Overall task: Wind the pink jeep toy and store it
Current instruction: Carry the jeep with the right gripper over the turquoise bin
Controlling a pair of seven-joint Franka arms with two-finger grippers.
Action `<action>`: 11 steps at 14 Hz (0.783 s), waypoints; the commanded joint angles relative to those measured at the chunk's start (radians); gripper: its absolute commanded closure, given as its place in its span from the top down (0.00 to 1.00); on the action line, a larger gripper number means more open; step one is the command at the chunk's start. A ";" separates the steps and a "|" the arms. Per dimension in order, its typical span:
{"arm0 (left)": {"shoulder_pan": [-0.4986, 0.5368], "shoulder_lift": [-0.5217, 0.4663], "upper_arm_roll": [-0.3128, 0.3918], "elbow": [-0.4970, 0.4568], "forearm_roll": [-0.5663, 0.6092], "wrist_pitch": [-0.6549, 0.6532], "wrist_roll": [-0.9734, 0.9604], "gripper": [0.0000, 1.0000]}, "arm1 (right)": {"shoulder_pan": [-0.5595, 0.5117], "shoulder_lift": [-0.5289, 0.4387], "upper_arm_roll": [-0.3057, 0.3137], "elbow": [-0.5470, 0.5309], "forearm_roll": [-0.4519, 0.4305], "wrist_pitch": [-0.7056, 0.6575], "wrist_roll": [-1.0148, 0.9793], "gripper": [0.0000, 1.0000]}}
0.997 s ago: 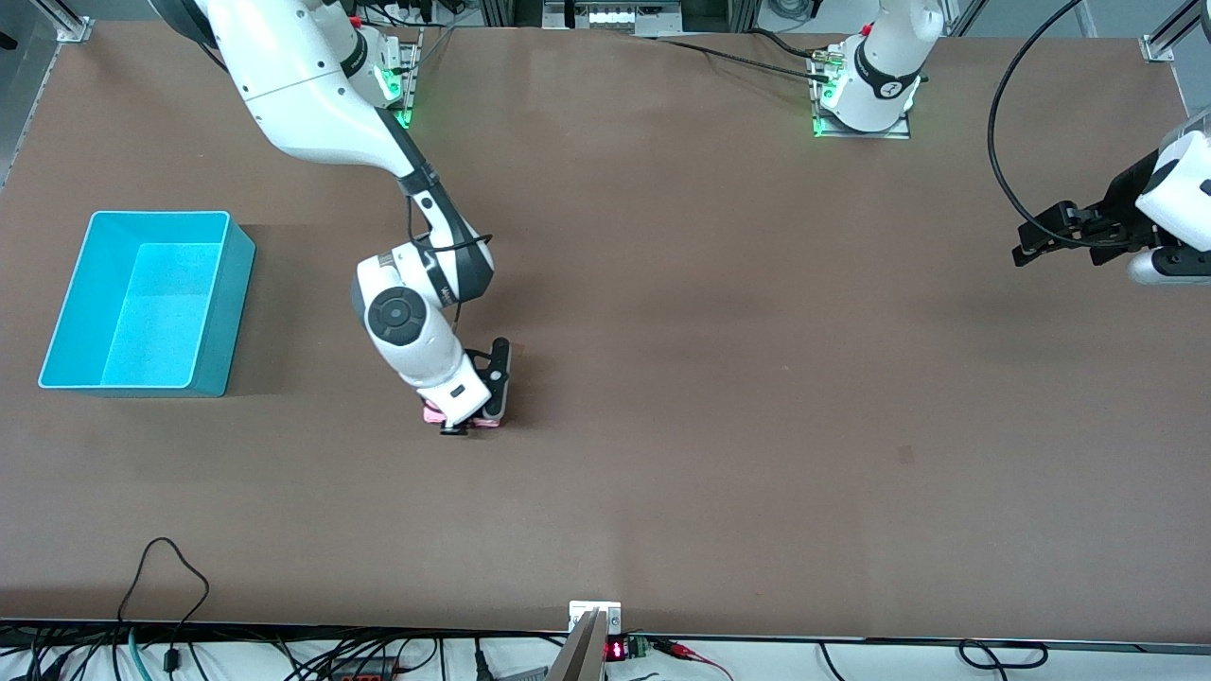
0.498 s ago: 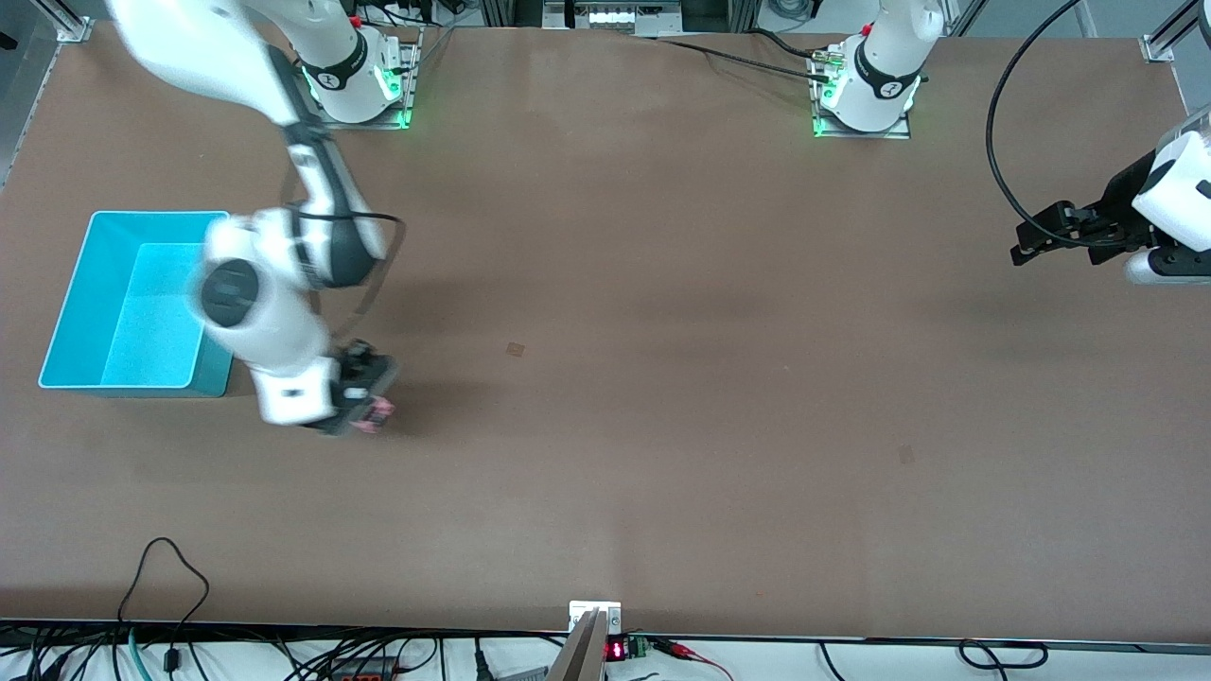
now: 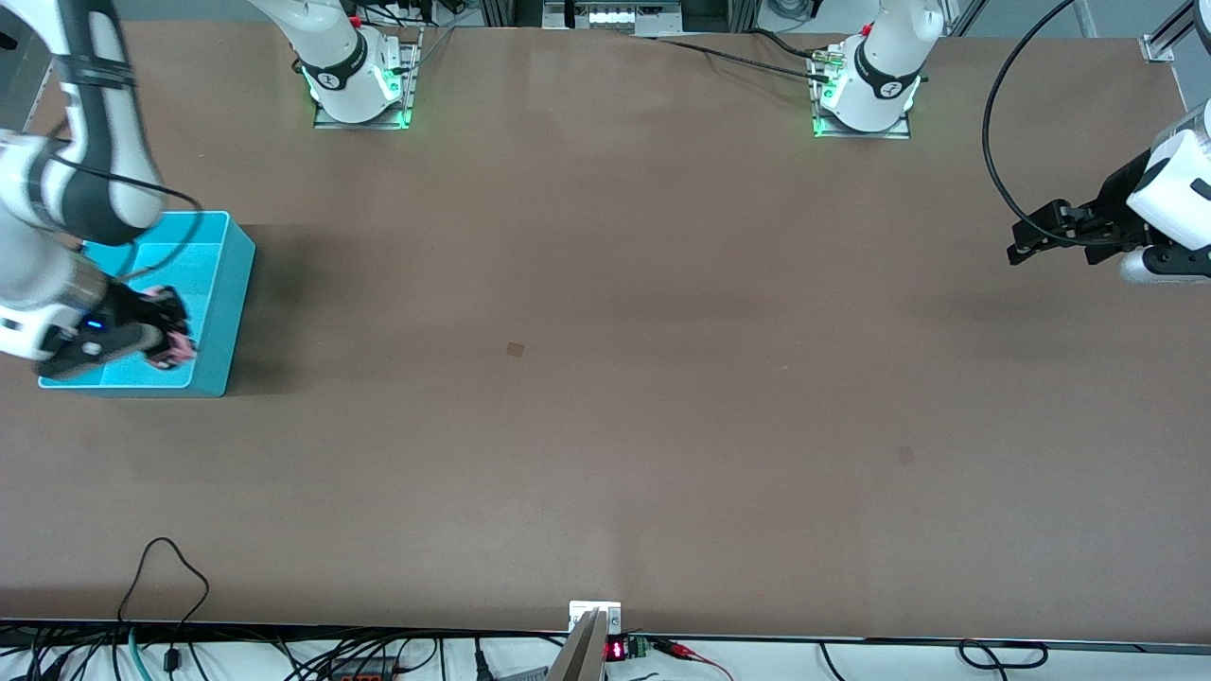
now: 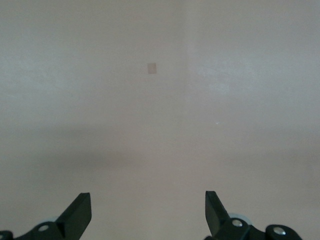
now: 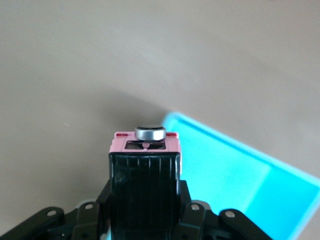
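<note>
Pinching the jeep [image 5: 145, 165] over the bin [image 3: 219, 248], the right hand [image 3: 163, 331] should lower inside before letting go, while the left hand [image 3: 1031, 241] waits spread.

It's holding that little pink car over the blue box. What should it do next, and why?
Probably lower a little and open the right pincer: it grips the pink jeep toy over the turquoise bin. The left pincer waits open at the table's other end.

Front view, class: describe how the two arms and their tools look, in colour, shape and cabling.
Both arms are glossy white, rounded, with dark joint sections. A thin black cable loops beside each. The right tool and left tool are black. Green lights glow at both bases.
</note>
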 commanded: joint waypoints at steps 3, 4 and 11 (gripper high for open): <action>-0.002 -0.010 -0.004 -0.021 0.020 0.055 -0.008 1.00 | 0.003 0.000 -0.123 -0.098 0.006 0.060 0.153 0.00; 0.001 -0.015 -0.004 -0.021 0.018 0.052 -0.017 1.00 | 0.002 0.005 -0.139 -0.133 0.006 0.098 0.166 0.00; 0.075 -0.126 -0.001 -0.005 0.020 -0.063 -0.004 1.00 | 0.002 0.071 -0.142 -0.302 -0.004 0.338 0.209 0.00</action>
